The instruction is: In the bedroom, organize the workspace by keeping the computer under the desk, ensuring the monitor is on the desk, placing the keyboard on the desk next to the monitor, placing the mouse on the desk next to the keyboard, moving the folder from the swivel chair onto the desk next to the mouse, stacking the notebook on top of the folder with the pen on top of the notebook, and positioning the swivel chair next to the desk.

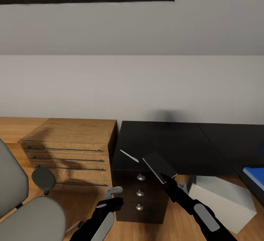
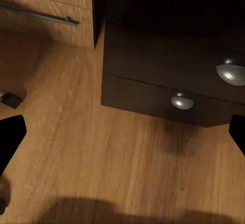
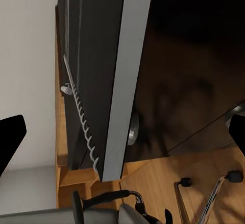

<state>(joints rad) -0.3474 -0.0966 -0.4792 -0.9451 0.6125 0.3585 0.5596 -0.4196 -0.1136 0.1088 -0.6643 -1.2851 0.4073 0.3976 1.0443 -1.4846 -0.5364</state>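
The right gripper is up over the near edge of the black desk, and it is open around a dark, spiral-bound notebook, which rests on the desktop with its near corner jutting over the edge between the fingers. The right wrist view confirms it: the notebook stands between the wide-open fingers, wire spiral showing down one edge. Just beside the notebook, a slim pale pen lies on the desk corner.

So the step in hand looks like the notebook stacking. The blue flat folder peeks in at the far right, well apart from the notebook, so I judge the next move calls for closing the gripper on the notebook, then a carry rightward and a level set-down on top of it, then a return for the pen.

The left gripper hangs low in front of the dark drawer unit with round metal knobs, fingers spread wide and nothing between them. The grey swivel chair sits at the left, beside the light wooden chest of drawers. A pale grey box, possibly the computer, rests on the floor under the desk.
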